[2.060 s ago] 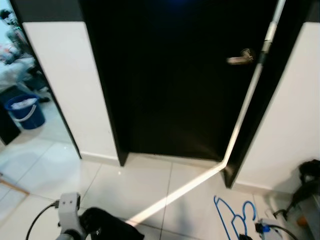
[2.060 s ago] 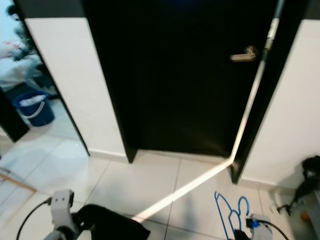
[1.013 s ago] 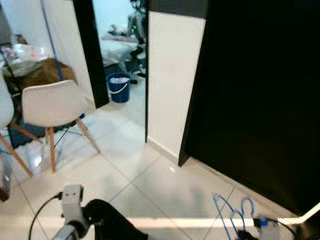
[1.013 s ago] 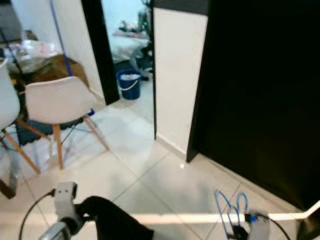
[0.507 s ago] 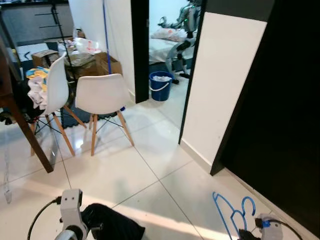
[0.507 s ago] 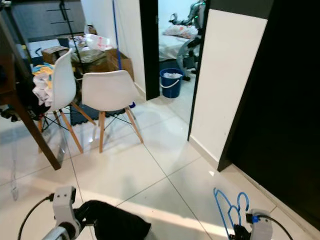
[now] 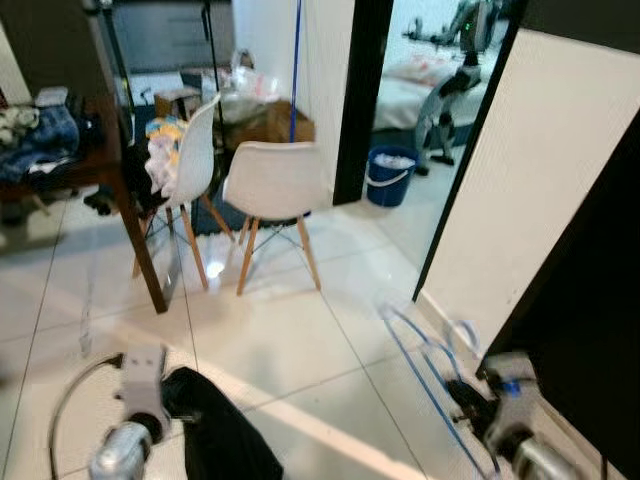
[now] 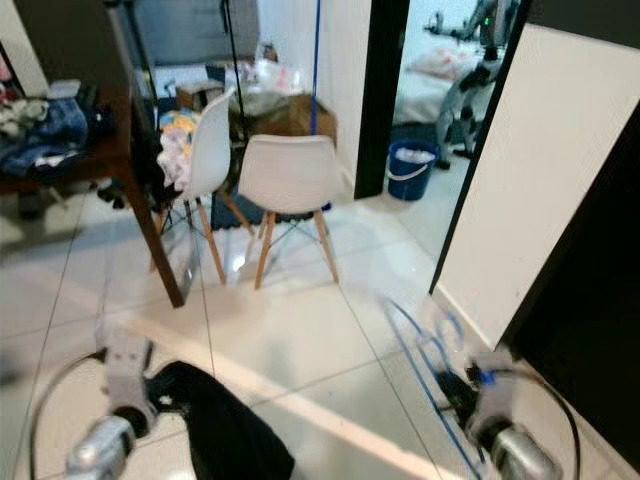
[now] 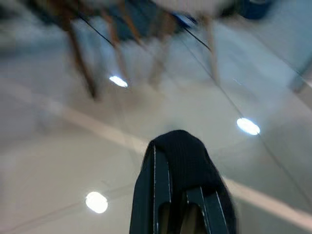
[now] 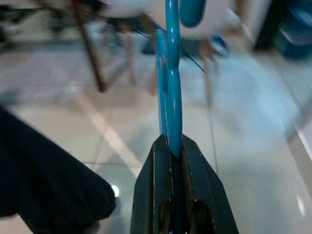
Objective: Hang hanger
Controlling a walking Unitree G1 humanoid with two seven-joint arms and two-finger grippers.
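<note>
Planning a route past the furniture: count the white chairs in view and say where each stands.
2. One white chair stands in the open, near the dark doorway; the other is beside it, against the dark wooden table, with clothes draped on it. More may be hidden behind the table.

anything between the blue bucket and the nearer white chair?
In the head views, the dark door frame stands between the blue bucket and the white chair.

The blue hanger (image 7: 425, 352) now rides higher above the floor
</note>
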